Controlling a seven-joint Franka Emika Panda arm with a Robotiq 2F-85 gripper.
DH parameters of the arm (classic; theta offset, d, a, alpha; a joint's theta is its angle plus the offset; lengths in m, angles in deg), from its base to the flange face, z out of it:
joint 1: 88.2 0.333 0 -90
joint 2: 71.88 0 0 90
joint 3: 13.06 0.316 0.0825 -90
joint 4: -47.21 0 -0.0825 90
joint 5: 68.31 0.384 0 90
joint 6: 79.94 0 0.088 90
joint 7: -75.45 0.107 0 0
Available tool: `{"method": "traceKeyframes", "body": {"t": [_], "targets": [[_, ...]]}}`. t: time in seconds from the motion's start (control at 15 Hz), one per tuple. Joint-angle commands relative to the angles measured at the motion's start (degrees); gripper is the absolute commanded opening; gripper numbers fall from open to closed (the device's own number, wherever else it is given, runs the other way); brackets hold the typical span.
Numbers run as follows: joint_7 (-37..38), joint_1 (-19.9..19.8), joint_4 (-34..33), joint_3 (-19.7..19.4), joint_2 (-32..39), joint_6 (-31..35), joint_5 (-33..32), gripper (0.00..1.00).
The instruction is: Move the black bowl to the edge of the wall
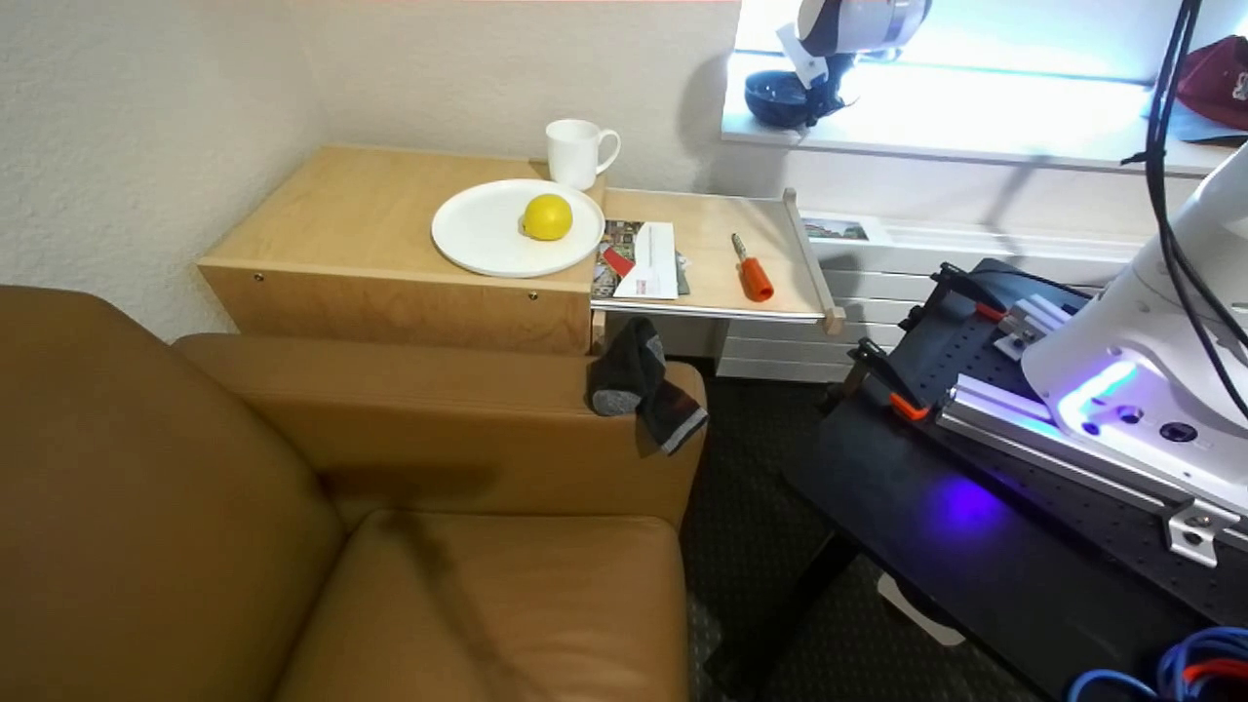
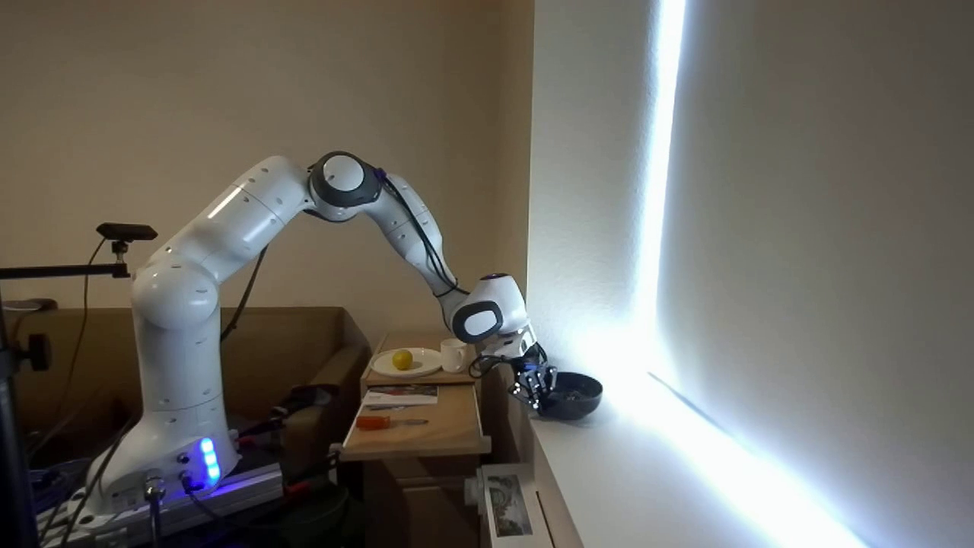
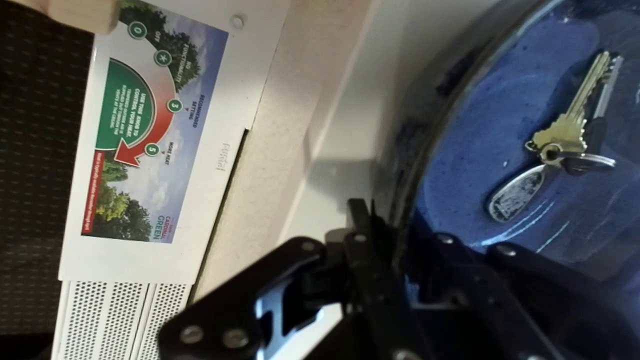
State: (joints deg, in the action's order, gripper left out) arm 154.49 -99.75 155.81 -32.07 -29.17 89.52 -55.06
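Nearest in the room, a brown sofa (image 1: 487, 595) fills the foreground, a dark sock (image 1: 634, 370) with grey patches draped over its armrest (image 1: 439, 375). Beyond it stands a pale wooden desk (image 1: 380, 205) bearing a broad white plate (image 1: 473, 229), a yellow fruit (image 1: 548, 216) on the plate, and a white mug (image 1: 572, 156) just beside. On a lower shelf (image 1: 697, 210) extending from the desk lie printed leaflets (image 1: 648, 258) and, near them, an orange-handled screwdriver (image 1: 756, 280). Farther back, a white heater (image 1: 790, 346) with a printed label (image 3: 150, 125) sits below a brightly lit windowsill (image 1: 955, 127), a dark red cap (image 1: 1214, 83) showing well along it.

At the end of the windowsill nearer the desk is the black bowl (image 2: 577, 403), opening upward, just beside the edge of the off-white wall (image 1: 507, 78); whether bowl and wall touch cannot be told. Glossy blue inside and darker outside, the bowl holds a ring of keys (image 3: 562, 130) with an oval metal tag (image 3: 517, 195), seen from the wrist.

White and jointed, the robot arm (image 2: 236, 221) arches up and slopes down to the windowsill, its end angled down beside the bowl. Its claw (image 3: 397, 235) is clenched on the bowl's rim, one finger (image 3: 365, 265) outside and the other within, hiding part of the bowl's side in both exterior views.
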Motion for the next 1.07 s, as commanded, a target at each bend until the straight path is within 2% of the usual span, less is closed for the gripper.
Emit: {"method": "traceKeyframes", "body": {"t": [0.0, 0.07, 0.13, 0.2, 0.33, 0.4, 0.53, 0.6, 0.67, 0.73, 0.8, 1.0], "targets": [[-4.0, -3.7, 1.2, 1.9, 1.6, 3.4, 2.9, 0.05], [-5.0, -4.5, 0.8, 2.4, 1.8, 3.6, 3.4, 0.11], [-6.2, -5.3, 0.6, 3.1, 1.7, 3.4, 3.9, 0.43], [-7.4, -6.0, 0.2, 3.6, 1.9, 3.5, 4.5, 0.41], [-7.1, -4.4, 1.1, 3.1, 0.0, 1.9, 5.5, 0.48], [-7.1, -4.3, 1.1, 2.8, -0.1, 1.6, 5.6, 0.13], [-6.1, -3.0, 0.6, 2.2, -0.4, 0.2, 5.8, 0.09], [-5.8, -2.6, 0.4, 2.1, -0.7, -0.1, 5.9, 0.02], [-6.2, -2.8, 0.3, 2.4, -0.8, 0.0, 5.9, 0.00], [-5.8, -2.2, 0.3, 2.2, -1.4, -0.7, 5.9, 0.41], [-5.2, -1.4, 0.4, 1.6, -1.6, -1.1, 5.8, 0.41], [-5.7, 0.1, 1.1, -0.7, -2.2, -3.5, 4.0, 0.61]]}}
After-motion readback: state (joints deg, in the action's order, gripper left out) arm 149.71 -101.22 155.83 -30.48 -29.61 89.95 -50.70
